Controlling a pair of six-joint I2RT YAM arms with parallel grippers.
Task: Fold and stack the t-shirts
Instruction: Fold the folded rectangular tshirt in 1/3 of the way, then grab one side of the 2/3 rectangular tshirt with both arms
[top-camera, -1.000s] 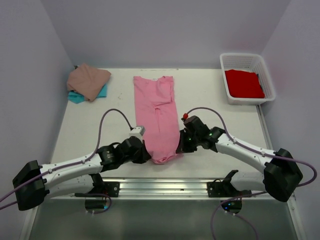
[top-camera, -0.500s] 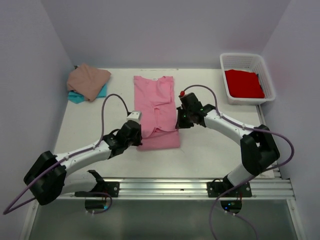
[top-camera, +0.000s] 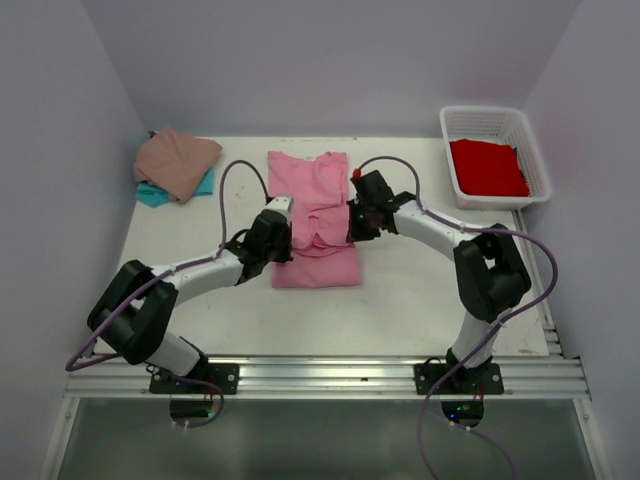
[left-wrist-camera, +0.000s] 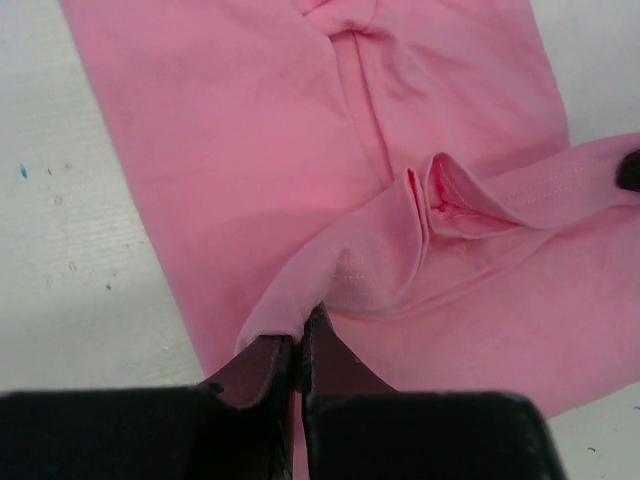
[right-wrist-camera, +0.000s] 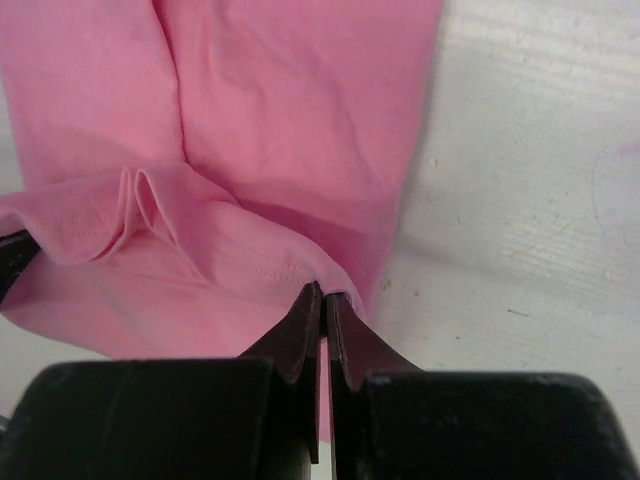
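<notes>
left hand (left-wrist-camera: 297, 342): pinched closed on pink t-shirt (top-camera: 308, 185) hem | right hand (right-wrist-camera: 324, 297): pinched closed on same hem

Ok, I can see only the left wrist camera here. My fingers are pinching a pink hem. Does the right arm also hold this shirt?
Observer: Yes. In the right wrist view the right fingers are shut on the hem of the pink t-shirt, at its other side edge.
Operator: How far is the fold now?
Observer: From above, the near part is doubled over. The held hem is about over the shirt's middle, and the collar end lies flat at the far side.
Operator: And the other shirts?
Observer: A tan-pink t-shirt lies on a teal t-shirt at the far left. A red t-shirt is in the white basket at the far right.
</notes>
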